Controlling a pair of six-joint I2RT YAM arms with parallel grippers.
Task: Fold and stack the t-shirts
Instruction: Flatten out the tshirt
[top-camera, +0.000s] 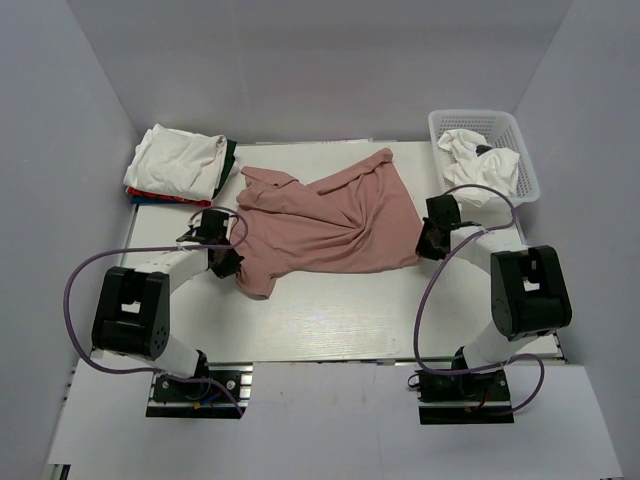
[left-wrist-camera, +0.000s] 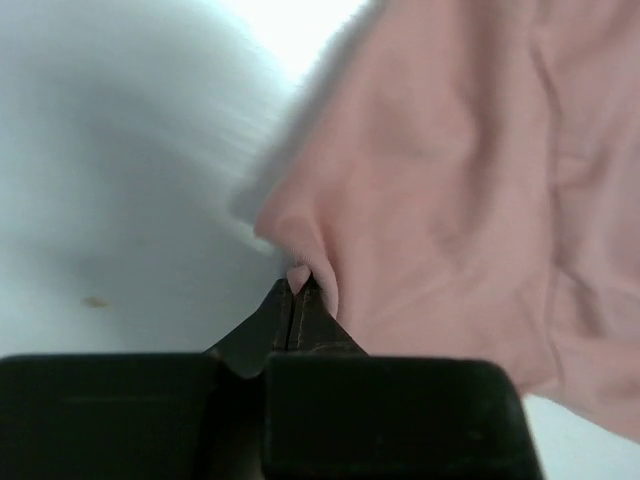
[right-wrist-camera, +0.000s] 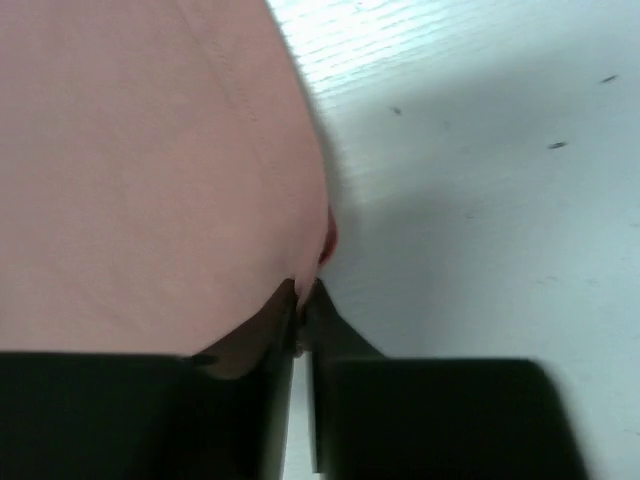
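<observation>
A dusty pink t-shirt (top-camera: 330, 225) lies crumpled and spread across the middle of the white table; no print shows. My left gripper (top-camera: 228, 262) is shut on the shirt's left edge; the left wrist view shows a pinch of pink cloth (left-wrist-camera: 300, 275) between the closed jaws. My right gripper (top-camera: 432, 240) is shut on the shirt's right edge, with a fold of pink cloth (right-wrist-camera: 310, 270) pinched at the tips. A stack of folded t-shirts (top-camera: 178, 165), white on top with red and dark green beneath, sits at the back left.
A white plastic basket (top-camera: 524, 160) at the back right holds a crumpled white shirt (top-camera: 478, 160). Grey walls close in the table on three sides. Cables loop from both arms over the table.
</observation>
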